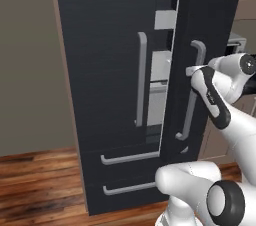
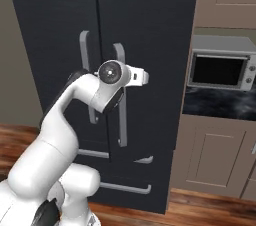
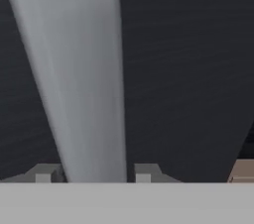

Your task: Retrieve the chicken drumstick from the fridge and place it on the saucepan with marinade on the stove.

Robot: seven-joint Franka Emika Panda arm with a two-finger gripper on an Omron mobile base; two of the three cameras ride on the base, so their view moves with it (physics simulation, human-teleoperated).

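Hand view: claw (image 3: 93,177) slightly parted astride fridge (image 1: 105,70) door handle (image 3: 79,69), grip unclear; door-opening step, wider swing probably needed next to reach drumstick.

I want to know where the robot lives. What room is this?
Most likely a kitchen: there is a tall black fridge with one door ajar, a microwave on a dark counter, and wooden cabinets underneath.
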